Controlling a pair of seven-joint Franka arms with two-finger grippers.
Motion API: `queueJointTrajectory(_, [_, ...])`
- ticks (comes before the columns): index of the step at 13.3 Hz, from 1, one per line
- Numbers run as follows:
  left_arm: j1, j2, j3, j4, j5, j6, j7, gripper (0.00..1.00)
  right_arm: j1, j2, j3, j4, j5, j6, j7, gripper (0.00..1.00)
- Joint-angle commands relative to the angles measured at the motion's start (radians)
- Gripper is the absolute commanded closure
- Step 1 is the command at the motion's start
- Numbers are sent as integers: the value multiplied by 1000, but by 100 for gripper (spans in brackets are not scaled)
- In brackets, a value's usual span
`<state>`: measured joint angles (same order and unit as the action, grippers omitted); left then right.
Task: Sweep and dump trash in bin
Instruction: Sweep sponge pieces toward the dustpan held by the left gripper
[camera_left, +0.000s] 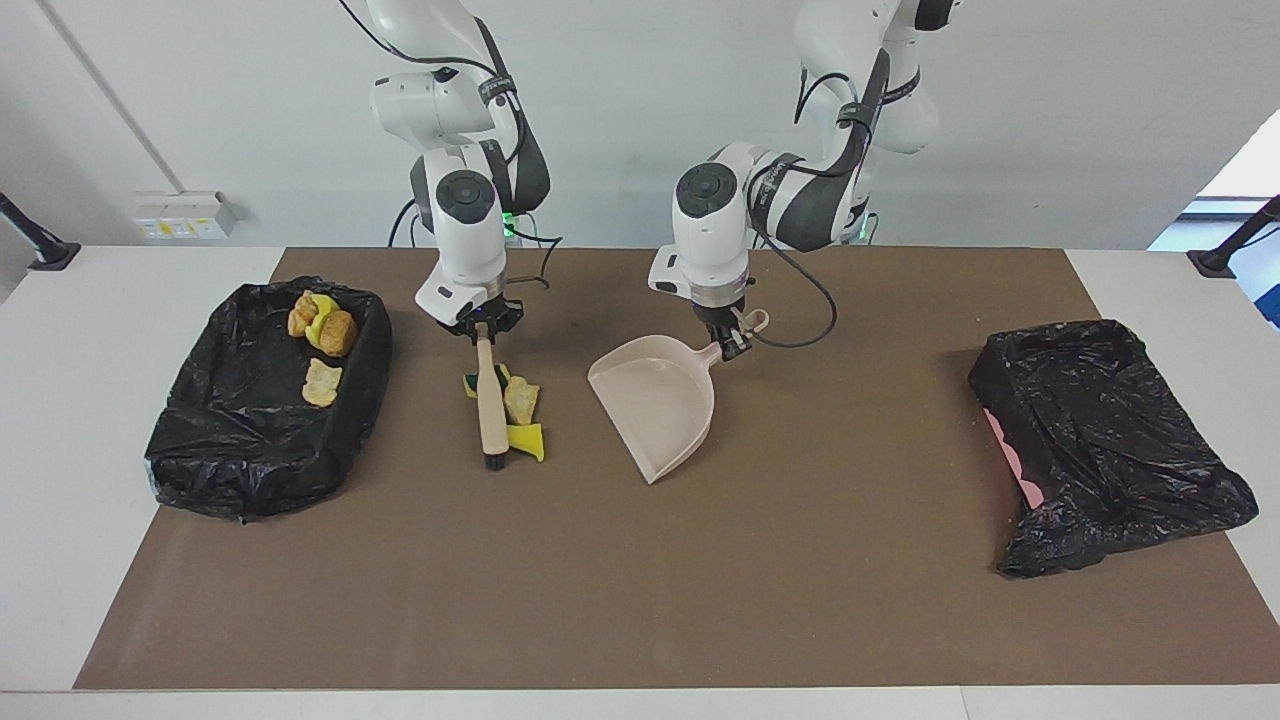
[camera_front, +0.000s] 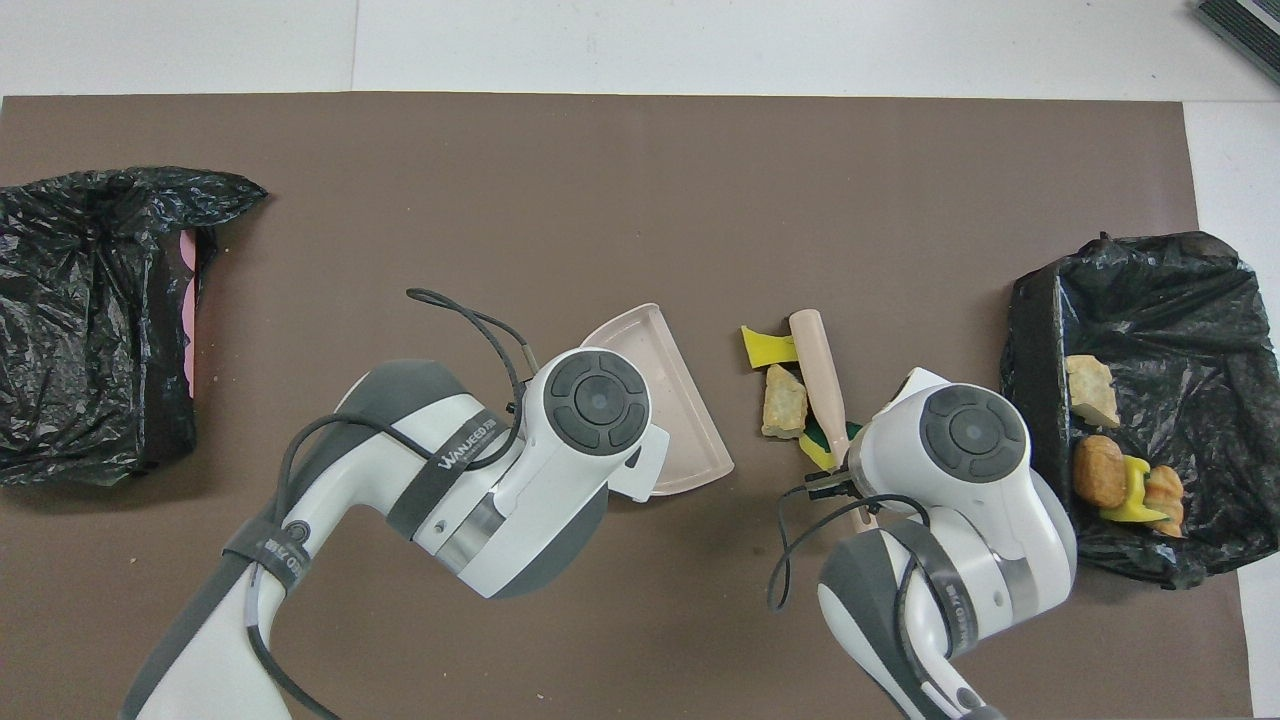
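My right gripper (camera_left: 483, 334) is shut on the handle of the beige brush (camera_left: 491, 405), whose bristles rest on the mat. Three pieces of trash lie against the brush on the dustpan's side: a yellow sponge scrap (camera_left: 528, 440), a pale chunk (camera_left: 520, 398) and a green-yellow sponge (camera_left: 471, 383). In the overhead view they are the yellow scrap (camera_front: 767, 347), the chunk (camera_front: 783, 402) and the green sponge (camera_front: 822, 446) beside the brush (camera_front: 822, 372). My left gripper (camera_left: 731, 346) is shut on the handle of the beige dustpan (camera_left: 655, 402), which is tilted with its mouth toward the trash.
A bin lined with a black bag (camera_left: 200, 460) stands at the right arm's end and holds several scraps (camera_left: 322, 322). A second black-bagged bin (camera_left: 1100, 440) lies at the left arm's end, with pink showing at its side. The brown mat (camera_left: 640, 600) covers the table.
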<state>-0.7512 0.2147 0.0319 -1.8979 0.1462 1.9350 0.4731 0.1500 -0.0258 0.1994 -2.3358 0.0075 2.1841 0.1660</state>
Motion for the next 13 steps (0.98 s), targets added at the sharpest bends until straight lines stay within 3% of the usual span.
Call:
queueJointTrajectory(1, [-46,-18,13,-73,44,48,16,100,26,37,3,38,129,16,-60,100])
queueJointTrajectory(7, [-50,-21,13,-87,44,56,16,100,60,0,5,39,481,-33,-299,100])
queueJointTrajectory(11, [-50,-20,13,-87,44,64,15,100,-38,-133,-55,99,519,-364,-335,100])
queueJointTrajectory(13, [-50,-20,13,-87,44,64,16,100,-110,-173,-60,136,421,-501,-318,100])
